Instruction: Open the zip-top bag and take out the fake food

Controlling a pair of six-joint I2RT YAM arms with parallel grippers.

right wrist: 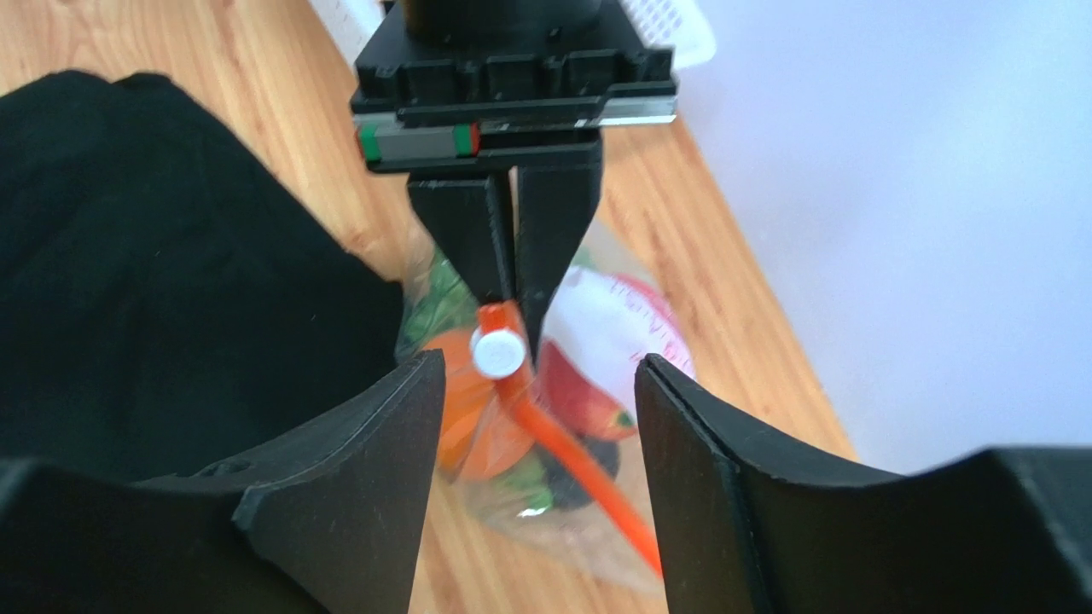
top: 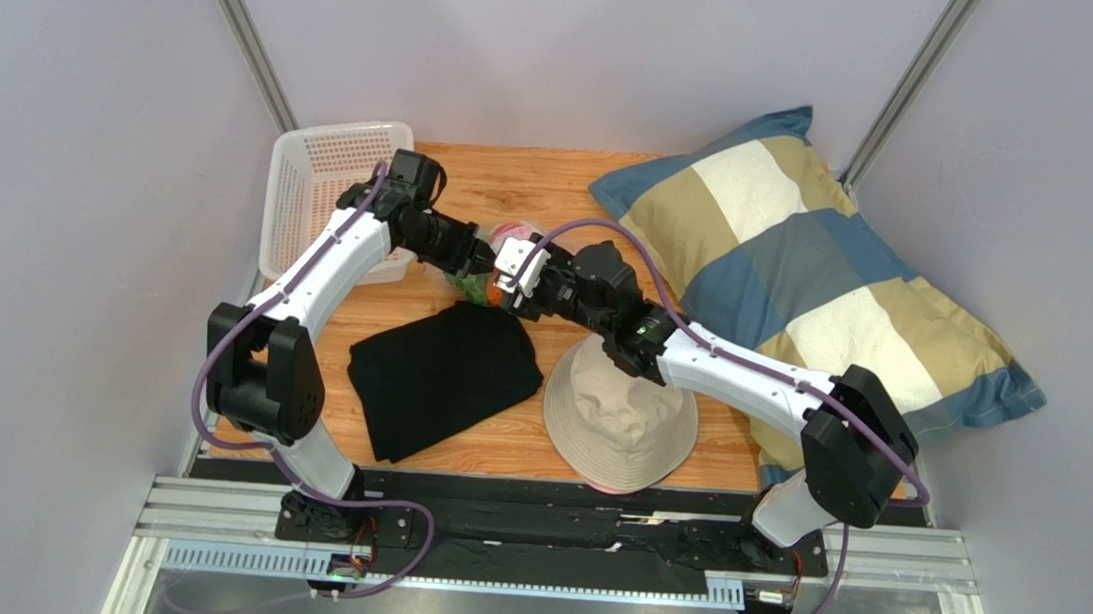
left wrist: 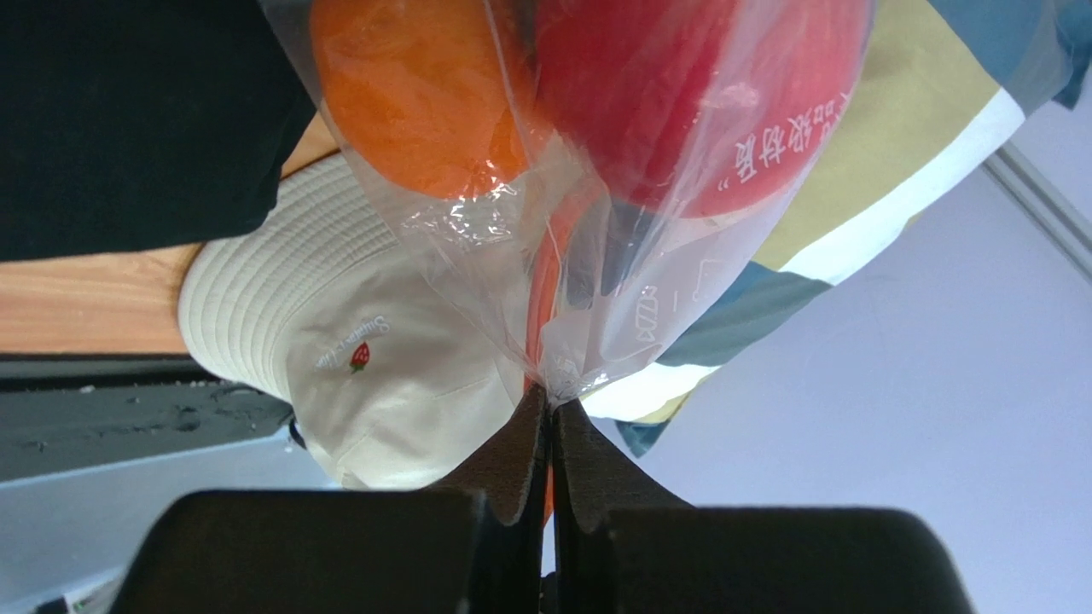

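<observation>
Bag (right wrist: pixel 570 518): you find it near the far edge of the tabletop, about the middle, just beside the black cloth (right wrist: pixel 154 256).
Left gripper (right wrist: pixel 513 301): its jaws are closed on the end of the orange zip strip (right wrist: pixel 577 467), probably to anchor the bag while you pull.
Right gripper (right wrist: pixel 536 374): its jaws are wide apart, one on each side of the white slider (right wrist: pixel 496 348), apparently lined up to take it.
Toy food: an orange fruit (left wrist: pixel 410 90) and a red apple (left wrist: pixel 692 90) press against the clear, wrinkled plastic; something green also shows inside.
</observation>
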